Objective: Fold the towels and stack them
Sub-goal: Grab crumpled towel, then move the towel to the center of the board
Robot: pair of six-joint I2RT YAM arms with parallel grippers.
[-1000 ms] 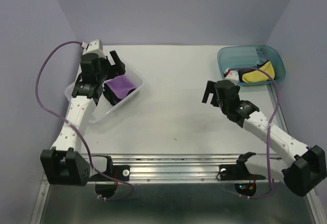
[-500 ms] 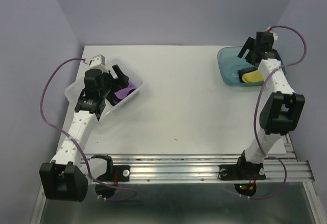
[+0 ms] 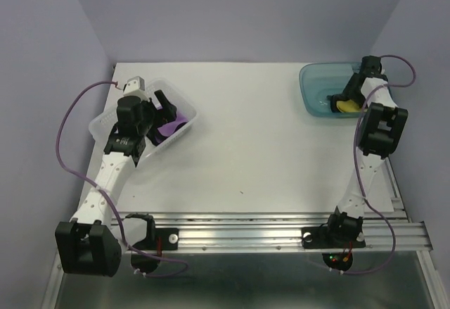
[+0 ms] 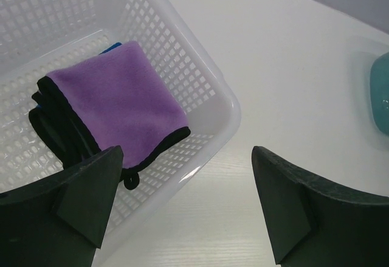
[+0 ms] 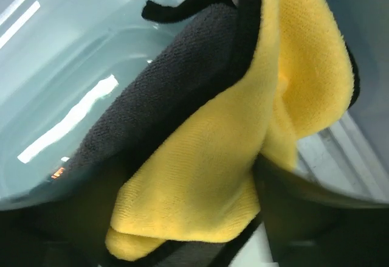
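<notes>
Purple cloth lies at the far left: a folded purple towel [image 4: 115, 103] with black edging sits on top of a small stack inside the clear plastic tray [image 4: 228, 106], near the tray's right-hand wall in the wrist view. Black folded layers show under it on its left side, and a sliver of a blue towel [image 4: 112, 47] peeks out at its far edge. The left gripper [image 4: 185, 157] hangs above the near rim of the tray with its two dark fingers [image 4: 85, 194] spread wide and nothing between them; it touches neither towel nor tray.

The white table [image 3: 267, 147] stretches between the two arms.

At the far right corner stands the teal tub [image 3: 316, 87]. The right arm reaches up and over into it, and the right gripper [image 5: 188, 212] is down inside the tub. A crumpled yellow towel [image 5: 243, 139] fills the wrist view, its black reverse face turned up on the left and its black edging curling at the top. The dark fingers stand apart on either side of this towel, which bulges between them; whether they already press on it I cannot tell.
</notes>
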